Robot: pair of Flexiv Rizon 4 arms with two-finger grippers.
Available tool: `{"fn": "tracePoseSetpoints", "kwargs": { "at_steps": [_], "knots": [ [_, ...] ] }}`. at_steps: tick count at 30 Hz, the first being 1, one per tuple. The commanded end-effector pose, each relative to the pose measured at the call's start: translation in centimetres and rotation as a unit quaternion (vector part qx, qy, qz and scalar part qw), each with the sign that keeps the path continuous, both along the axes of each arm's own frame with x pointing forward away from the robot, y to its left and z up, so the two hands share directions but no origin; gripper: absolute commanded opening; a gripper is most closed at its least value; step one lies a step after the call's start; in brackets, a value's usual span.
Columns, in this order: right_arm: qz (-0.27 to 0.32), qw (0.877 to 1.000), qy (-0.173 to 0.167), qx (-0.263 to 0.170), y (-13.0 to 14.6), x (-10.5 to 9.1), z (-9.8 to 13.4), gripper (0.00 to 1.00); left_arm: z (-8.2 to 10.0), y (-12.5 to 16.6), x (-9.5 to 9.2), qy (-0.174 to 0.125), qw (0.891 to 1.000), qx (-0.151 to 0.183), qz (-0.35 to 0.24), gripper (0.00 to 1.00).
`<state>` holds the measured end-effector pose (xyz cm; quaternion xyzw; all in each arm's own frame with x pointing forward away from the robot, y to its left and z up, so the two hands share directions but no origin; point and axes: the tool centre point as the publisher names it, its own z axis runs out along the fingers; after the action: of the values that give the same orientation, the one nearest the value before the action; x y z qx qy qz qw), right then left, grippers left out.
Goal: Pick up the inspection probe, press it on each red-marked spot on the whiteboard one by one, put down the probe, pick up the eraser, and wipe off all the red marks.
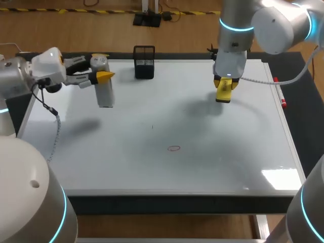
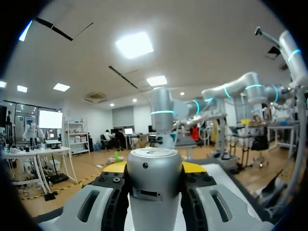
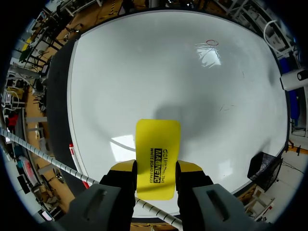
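While my right pincer (image 3: pixel 156 167) clamps the eraser (image 3: pixel 158 144) and my left pincer (image 2: pixel 154 168) the probe (image 2: pixel 153 192), I should bring the probe to the red mark (image 3: pixel 210 43) ahead, then press it there.

Illumination: bright, even, from overhead, across the whole bench (image 1: pixel 172 203).

Shadows, head view: soft grey patch on the whiteboard (image 1: pixel 152 126), under and just beside the right end effector (image 1: pixel 224 90). Fainter smudge under the left end effector (image 1: pixel 97 70), toward the near edge.

Glare, head view: white patch on the whiteboard, well nearer than the right end effector, close to the near corner.

Right wrist view: broad soft shadow just ahead of the eraser (image 3: pixel 158 144). Bright reflected patch just beside the eraser. Thin white streaks far ahead of the end effector, by the red mark (image 3: pixel 210 43).

Left wrist view: pale sheen on the top of the probe (image 2: pixel 154 178), between the fingers of the left end effector.
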<state>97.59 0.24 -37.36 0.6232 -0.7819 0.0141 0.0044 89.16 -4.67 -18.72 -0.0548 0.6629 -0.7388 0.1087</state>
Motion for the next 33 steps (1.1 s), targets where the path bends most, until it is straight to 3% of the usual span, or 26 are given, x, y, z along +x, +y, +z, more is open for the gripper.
{"fn": "tracePoseSetpoints", "kwargs": {
  "at_steps": [1,16,25,33],
  "knots": [
    [0.001,1.000,-0.001,-0.001,-0.1,0.0,0.1,0.00,0.1,-2.0,-2.4,0.000,1.000,-0.001,0.000,0.00],
    [0.001,1.000,-0.001,-0.001,-0.1,0.0,0.1,0.00,-0.5,-10.2,-10.6,0.002,0.995,-0.022,-0.095,0.00],
    [0.001,1.000,-0.001,-0.001,-0.1,0.0,0.1,0.00,-2.4,-14.4,-13.4,0.023,0.989,-0.018,-0.143,0.00],
    [0.001,1.000,-0.001,-0.001,-0.1,0.0,0.1,0.00,-3.0,-16.7,-14.0,0.020,0.988,-0.025,-0.151,0.00]
  ]
}}
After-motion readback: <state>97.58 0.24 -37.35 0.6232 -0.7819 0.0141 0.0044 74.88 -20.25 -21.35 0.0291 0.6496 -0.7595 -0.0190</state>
